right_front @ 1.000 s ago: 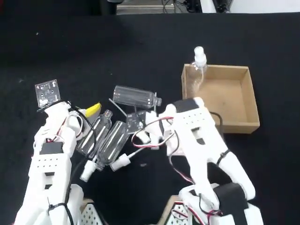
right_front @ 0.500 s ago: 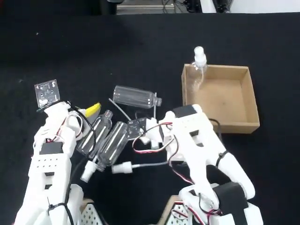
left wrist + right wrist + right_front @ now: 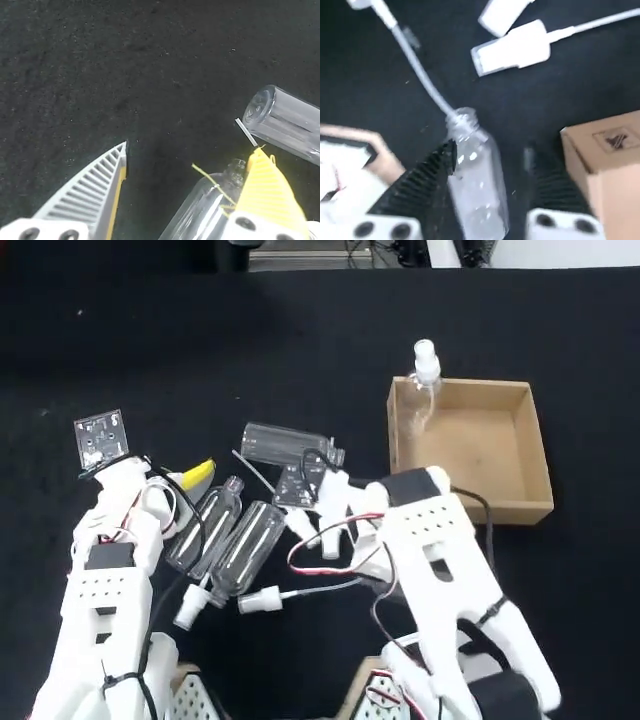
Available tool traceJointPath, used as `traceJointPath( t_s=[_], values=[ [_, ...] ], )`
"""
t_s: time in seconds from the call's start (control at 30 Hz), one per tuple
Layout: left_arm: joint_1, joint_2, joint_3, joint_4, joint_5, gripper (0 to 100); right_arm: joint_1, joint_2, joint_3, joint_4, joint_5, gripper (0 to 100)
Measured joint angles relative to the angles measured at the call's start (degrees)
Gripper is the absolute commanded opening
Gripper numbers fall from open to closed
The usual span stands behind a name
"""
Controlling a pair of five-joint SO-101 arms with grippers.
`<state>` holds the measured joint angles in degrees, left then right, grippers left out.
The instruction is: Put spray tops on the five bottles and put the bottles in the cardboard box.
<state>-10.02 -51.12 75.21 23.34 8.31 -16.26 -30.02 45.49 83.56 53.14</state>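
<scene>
Three clear uncapped bottles lie on the black table: one (image 3: 285, 445) near the middle and two side by side (image 3: 205, 525) (image 3: 245, 545). A capped bottle (image 3: 425, 380) stands in the cardboard box's (image 3: 520, 508) far left corner. A loose spray top (image 3: 258, 600) lies with its tube running under the right arm. My right gripper (image 3: 312, 495) (image 3: 490, 150) is open astride a bottle (image 3: 477, 190), and a tube (image 3: 420, 75) reaches that bottle's neck. My left gripper (image 3: 175, 478) (image 3: 190, 147) is open, its yellow finger (image 3: 265, 185) beside a bottle neck (image 3: 234, 172).
Another spray top (image 3: 190, 605) lies by the left arm, and two white tops (image 3: 515, 47) (image 3: 502, 10) lie beyond the right gripper. A brown cardboard corner (image 3: 605, 165) stands close beside the right gripper. A small tag board (image 3: 100, 438) sits at the far left.
The spray top slid toward the front edge and its tube now lies stretched out. The right arm has shifted, its gripper now turned a little. The left arm has not moved.
</scene>
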Motion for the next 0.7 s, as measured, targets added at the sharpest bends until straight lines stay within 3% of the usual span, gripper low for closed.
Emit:
traceJointPath(
  t_s=[0.3, 0.7],
  values=[
    [0.0, 0.0, 0.0, 0.0, 0.0, 36, 5.01, -1.05, 0.0, 10.55, 17.23, 25.1],
    [0.0, 0.0, 0.0, 0.0, 0.0, 36, 9.32, -1.23, 14.59, -0.35, 19.69, 24.8]
  ],
)
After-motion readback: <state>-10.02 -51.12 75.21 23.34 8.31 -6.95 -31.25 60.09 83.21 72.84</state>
